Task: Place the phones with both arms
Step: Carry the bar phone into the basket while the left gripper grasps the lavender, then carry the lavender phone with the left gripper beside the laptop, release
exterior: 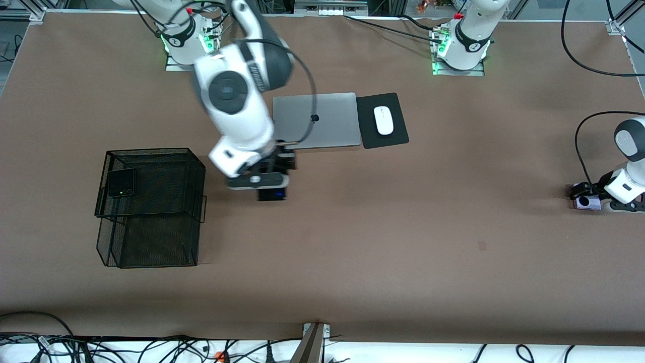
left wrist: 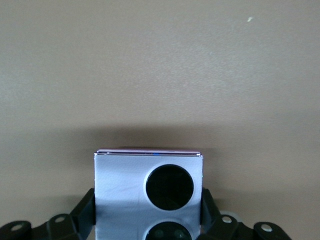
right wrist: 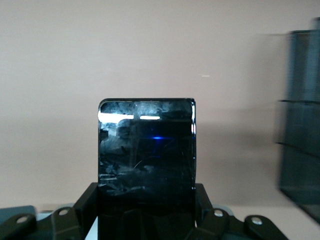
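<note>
left hand gripping lavender phone

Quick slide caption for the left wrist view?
Left gripper closed on the lavender phone at the brown table.

- The front view looks down from high across the table, facing the arm bases.
- Each wrist view looks closely past its own held phone at that table.

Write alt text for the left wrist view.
The left end effector grips a square lavender-white phone by its two side edges, two black camera rings facing up, over the bare brown table.
</note>
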